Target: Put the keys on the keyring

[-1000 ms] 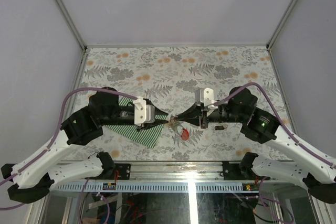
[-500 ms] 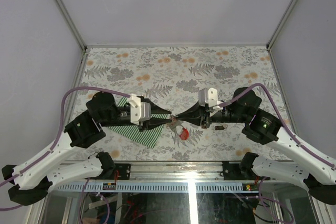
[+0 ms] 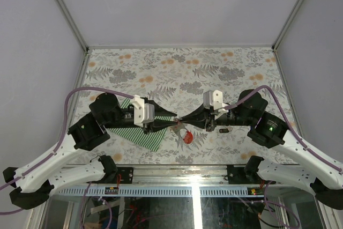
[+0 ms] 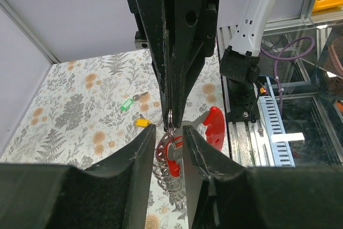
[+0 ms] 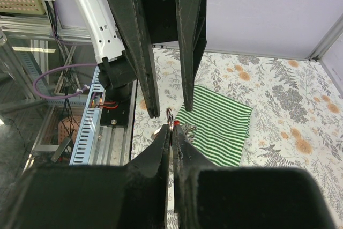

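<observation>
My right gripper (image 5: pixel 170 128) is shut on the thin metal keyring (image 5: pixel 170 114), holding it edge-on above the table's near middle. In the left wrist view its red tag (image 4: pixel 214 127) hangs below the keyring (image 4: pixel 170 117), with a second red piece and a metal coil between my fingers. My left gripper (image 4: pixel 168 128) faces the right one tip to tip, jaws apart on either side of the ring. In the top view the left gripper (image 3: pixel 172 124) and right gripper (image 3: pixel 181 121) meet above the red tag (image 3: pixel 188 137). A green key (image 4: pixel 126 104) and a yellow key (image 4: pixel 142 123) lie on the table. A dark key (image 3: pixel 224 130) lies under the right arm.
A green-and-white striped cloth (image 3: pixel 144 135) lies under the left arm near the front edge. The floral table cover (image 3: pixel 177 73) stretches back to the grey walls. A metal rail (image 3: pixel 177 172) runs along the near edge.
The left arm has risen slightly and the right gripper has risen a little. The ring stays pinched in the right gripper.
</observation>
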